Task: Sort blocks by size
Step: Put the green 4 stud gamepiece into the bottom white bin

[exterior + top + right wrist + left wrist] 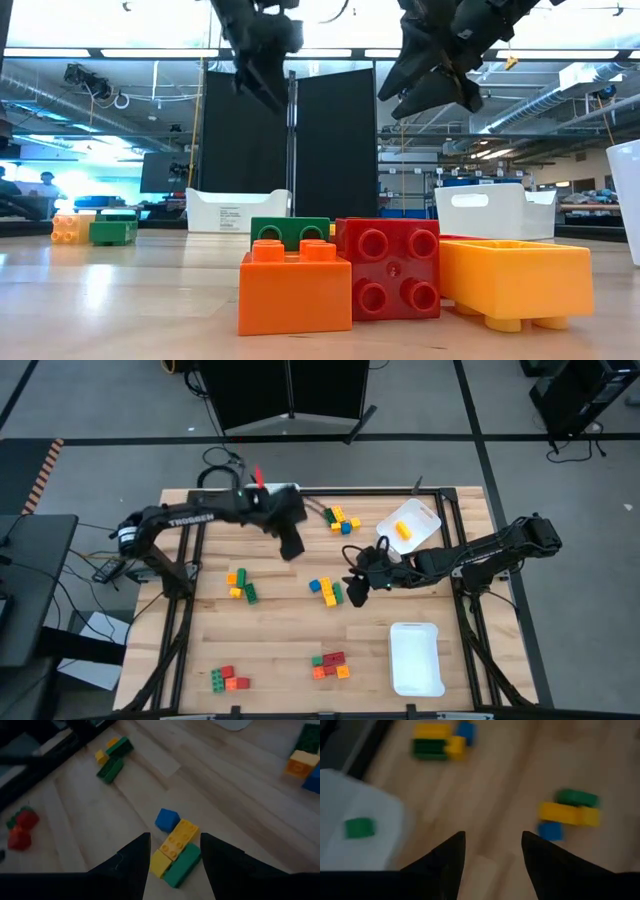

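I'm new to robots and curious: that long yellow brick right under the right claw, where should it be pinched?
Probably across its two long sides, from straight above. The long yellow brick lies flat, studs up, below the open right gripper. A green brick hugs one long side, so one finger gets little room; the blue cube touches the other long side near one end.

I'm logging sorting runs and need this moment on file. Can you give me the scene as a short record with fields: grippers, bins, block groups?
left gripper: open, empty, above bare wood at the table's far middle
right gripper: open, empty, over the centre cluster of blue, yellow and green blocks
far left bin: one green block inside
far right bin: one yellow block inside
near right bin: no blocks visible
other block groups: far centre, left, near left, near centre
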Motion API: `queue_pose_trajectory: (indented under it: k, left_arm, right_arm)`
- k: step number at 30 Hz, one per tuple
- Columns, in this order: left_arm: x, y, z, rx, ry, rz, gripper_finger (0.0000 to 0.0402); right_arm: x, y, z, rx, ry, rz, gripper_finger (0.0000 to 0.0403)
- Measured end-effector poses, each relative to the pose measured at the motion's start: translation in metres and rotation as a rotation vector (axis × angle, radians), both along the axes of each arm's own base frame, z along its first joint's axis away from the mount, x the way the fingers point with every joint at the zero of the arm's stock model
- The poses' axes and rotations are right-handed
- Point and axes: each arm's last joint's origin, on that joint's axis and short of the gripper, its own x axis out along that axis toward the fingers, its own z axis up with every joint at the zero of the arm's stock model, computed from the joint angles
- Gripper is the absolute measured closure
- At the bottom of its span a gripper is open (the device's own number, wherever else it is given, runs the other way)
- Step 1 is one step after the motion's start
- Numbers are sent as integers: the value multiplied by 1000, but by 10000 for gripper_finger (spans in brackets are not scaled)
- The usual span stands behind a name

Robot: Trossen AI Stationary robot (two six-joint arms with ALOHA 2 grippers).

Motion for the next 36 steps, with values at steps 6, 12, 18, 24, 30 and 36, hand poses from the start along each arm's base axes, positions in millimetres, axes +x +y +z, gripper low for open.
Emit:
queue_pose_trajectory:
  k: [6,12,18,24,30,36]
  left_arm:
    - [0,-56,-20,13,-30,-115,198]
    - [-40,-100,-62,-109,-164,-75,198]
    - [-64,-114,-92,-232,-237,18,198]
    - [-68,-113,-109,-177,-234,13,198]
    - [-77,-122,-121,5,-202,-96,198]
    - [-83,-129,-130,55,-180,-111,198]
  right_arm:
    - [0,1,0,-34,22,77,219]
    - [0,3,-1,-19,41,142,219]
    - [0,4,-1,-31,52,195,219]
    - [0,3,-1,-90,66,253,219]
    - [0,5,-1,-59,66,280,197]
    - [-1,9,-2,6,61,315,139]
